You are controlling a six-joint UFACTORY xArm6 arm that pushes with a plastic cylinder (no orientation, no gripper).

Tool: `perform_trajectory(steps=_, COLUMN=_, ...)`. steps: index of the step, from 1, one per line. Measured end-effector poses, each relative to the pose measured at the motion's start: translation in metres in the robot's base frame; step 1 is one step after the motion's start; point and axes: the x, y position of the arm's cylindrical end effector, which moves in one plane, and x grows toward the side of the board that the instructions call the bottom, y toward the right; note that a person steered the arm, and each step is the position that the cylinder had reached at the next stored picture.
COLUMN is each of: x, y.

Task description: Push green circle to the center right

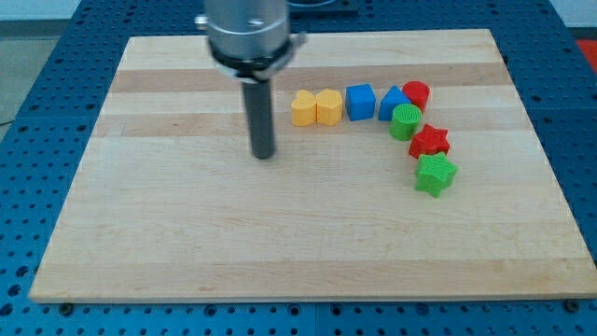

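Note:
The green circle [407, 122] stands on the wooden board [187, 233] right of centre, touching a blue triangle-like block [393, 102] above it and a red star [430, 142] below-right. My tip [265, 154] rests on the board well to the view's left of the green circle, left of and a little below the yellow blocks, touching no block.
Two yellow blocks [303, 108] [328, 106] sit side by side, then a blue cube [360, 101]. A red round block [416, 94] lies top right of the blue triangle. A green star [435, 175] lies below the red star. The board's right edge [536, 140] is near.

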Motion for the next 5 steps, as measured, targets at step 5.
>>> perform_trajectory(steps=5, x=-0.025, y=0.021)
